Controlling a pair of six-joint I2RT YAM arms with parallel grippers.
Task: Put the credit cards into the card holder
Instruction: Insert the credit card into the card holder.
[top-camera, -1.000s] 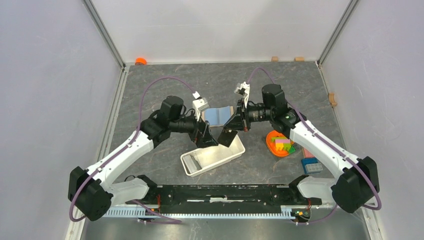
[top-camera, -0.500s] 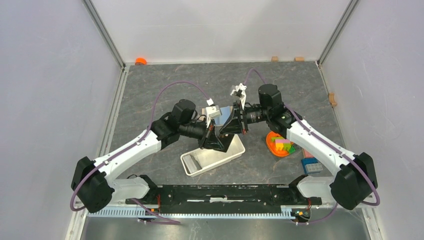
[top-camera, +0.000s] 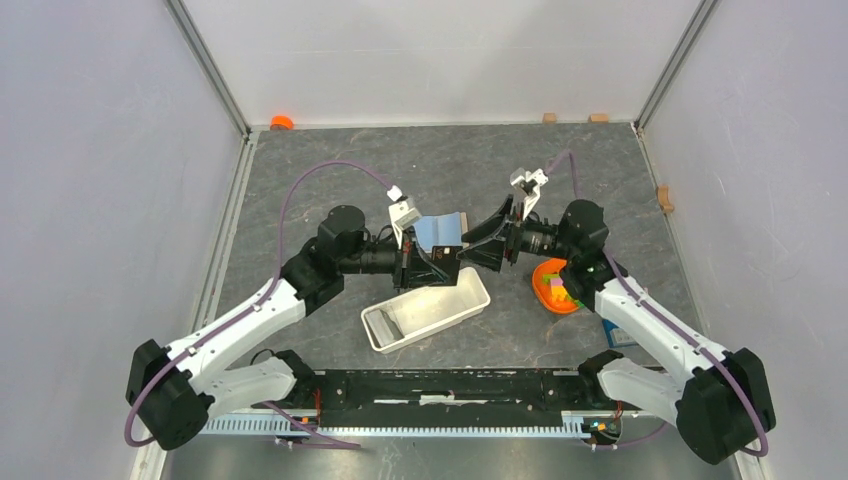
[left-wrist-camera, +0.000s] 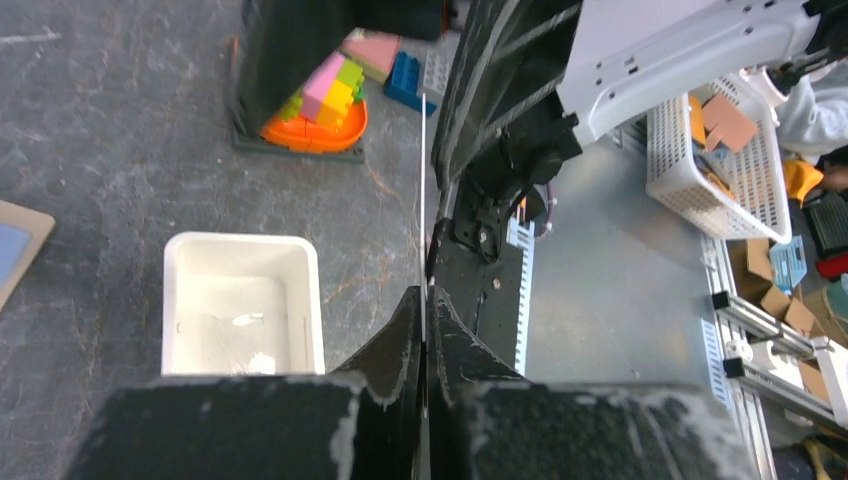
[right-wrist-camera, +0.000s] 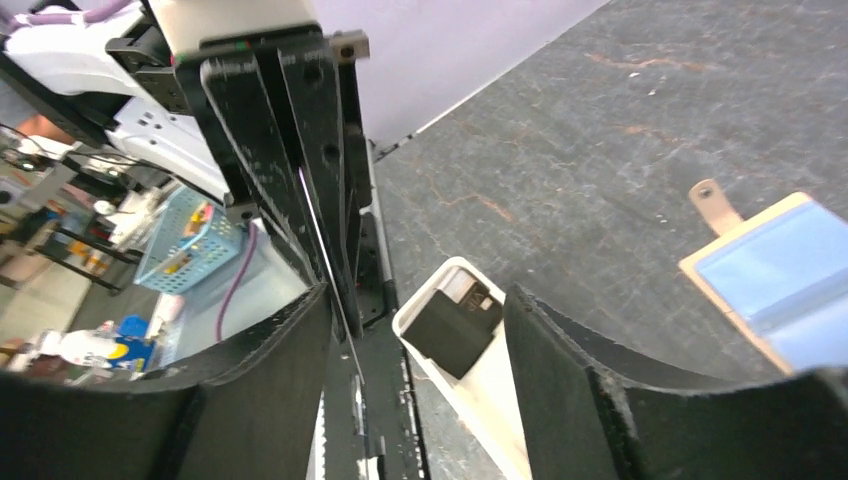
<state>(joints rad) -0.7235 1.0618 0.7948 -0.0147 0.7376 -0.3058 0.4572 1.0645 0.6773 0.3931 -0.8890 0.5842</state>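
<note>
and there's the handover done: a second ago the right gripper (right-wrist-camera: 415, 300) had the credit card (left-wrist-camera: 424, 180) clamped while the left one waited wide open, and now it's the other way round. the left gripper (left-wrist-camera: 425, 302) has snapped its fingers together on the card, which shows in its wrist view as a hairline edge standing up out of the pinch. the right gripper's jaws are now spread, nothing between them, and from above that arm has drawn back toward the orange bowl (top-camera: 556, 290) of coloured blocks. the held card hangs in the air above the far rim of the card holder (top-camera: 470, 310), the white tray lying slantwise between the two arms, so it's near but not in yet. the top view shows only a grey sloped insert inside the tray at its left end, so i'd call no card delivered yet. what this swap buys, as i read it, is a better angle: the left arm can now tip the card down and drop it into the open stretch of the tray. the risk is the thin card slipping or catching the rim on the way in.
</note>
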